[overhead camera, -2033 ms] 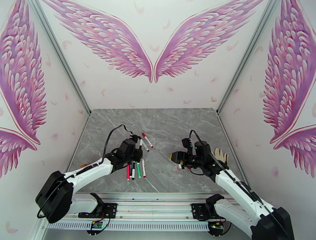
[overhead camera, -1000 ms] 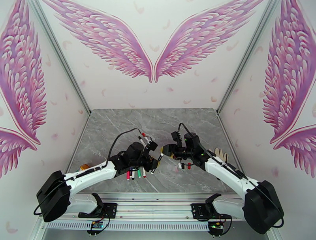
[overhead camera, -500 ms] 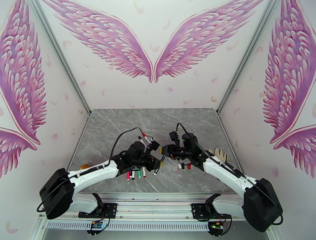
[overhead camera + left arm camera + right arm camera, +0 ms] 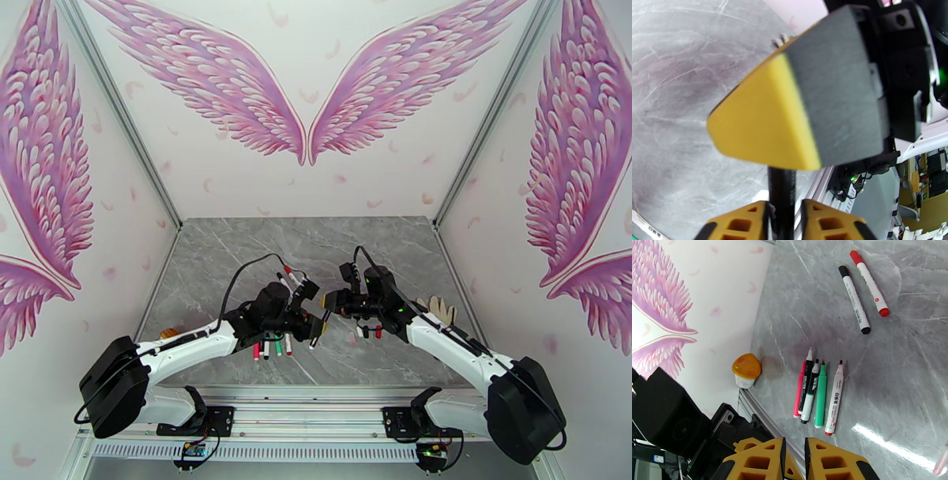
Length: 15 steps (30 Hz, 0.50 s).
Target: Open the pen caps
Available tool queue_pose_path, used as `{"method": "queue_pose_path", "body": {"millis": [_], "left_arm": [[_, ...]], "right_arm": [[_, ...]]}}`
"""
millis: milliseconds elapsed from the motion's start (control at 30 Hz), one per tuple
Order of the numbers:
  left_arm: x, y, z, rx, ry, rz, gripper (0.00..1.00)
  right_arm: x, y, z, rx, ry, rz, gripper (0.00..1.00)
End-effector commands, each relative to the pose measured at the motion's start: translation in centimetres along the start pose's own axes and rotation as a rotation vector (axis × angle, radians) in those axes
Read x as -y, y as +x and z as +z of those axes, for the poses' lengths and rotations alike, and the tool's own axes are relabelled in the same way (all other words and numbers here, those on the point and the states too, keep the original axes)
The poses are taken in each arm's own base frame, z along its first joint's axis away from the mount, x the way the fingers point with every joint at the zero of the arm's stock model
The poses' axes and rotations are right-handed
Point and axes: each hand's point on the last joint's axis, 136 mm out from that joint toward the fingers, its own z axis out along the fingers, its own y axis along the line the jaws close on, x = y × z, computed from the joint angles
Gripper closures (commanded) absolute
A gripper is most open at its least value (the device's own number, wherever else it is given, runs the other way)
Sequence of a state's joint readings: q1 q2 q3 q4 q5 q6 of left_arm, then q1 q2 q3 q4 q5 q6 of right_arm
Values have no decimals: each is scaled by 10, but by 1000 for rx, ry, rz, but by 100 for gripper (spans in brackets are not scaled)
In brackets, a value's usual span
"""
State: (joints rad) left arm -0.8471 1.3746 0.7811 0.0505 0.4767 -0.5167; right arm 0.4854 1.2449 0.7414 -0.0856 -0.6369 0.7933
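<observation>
The far half of the desk (image 4: 316,237) is open for passing. Mid-desk is crowded: the right fingers (image 4: 762,118) sit close in front of the left fingers (image 4: 813,209). Five pens (image 4: 817,394) lie in a row nearer, two more pens (image 4: 861,291) beyond, and an orange-lidded cup (image 4: 745,371) against the left wall.

Five uncapped pens (image 4: 821,394) lie side by side at centre on the counter (image 4: 900,370). Two capped pens (image 4: 854,299) lie at one o'clock, an orange-lidded cup (image 4: 745,370) at nine o'clock, and the right hand (image 4: 794,447), fingers nearly together, at six o'clock.
</observation>
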Motion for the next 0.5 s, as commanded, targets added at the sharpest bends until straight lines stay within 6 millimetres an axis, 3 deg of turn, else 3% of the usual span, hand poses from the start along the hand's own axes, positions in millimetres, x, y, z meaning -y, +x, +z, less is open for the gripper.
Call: {"method": "queue_pose_path", "body": {"millis": [0,300,467], "left_arm": [[1,-1,4,11,30,-6,64],[-2,1,13,-6,55,-33,60],[0,-2,12,3,56,-30,76]], "right_arm": [[-23,-8,-6,20,-48,-30,86],[-32,-7,-7,11,-87,-29,87],[-29,-7,-6,11,-77,-19,87]]}}
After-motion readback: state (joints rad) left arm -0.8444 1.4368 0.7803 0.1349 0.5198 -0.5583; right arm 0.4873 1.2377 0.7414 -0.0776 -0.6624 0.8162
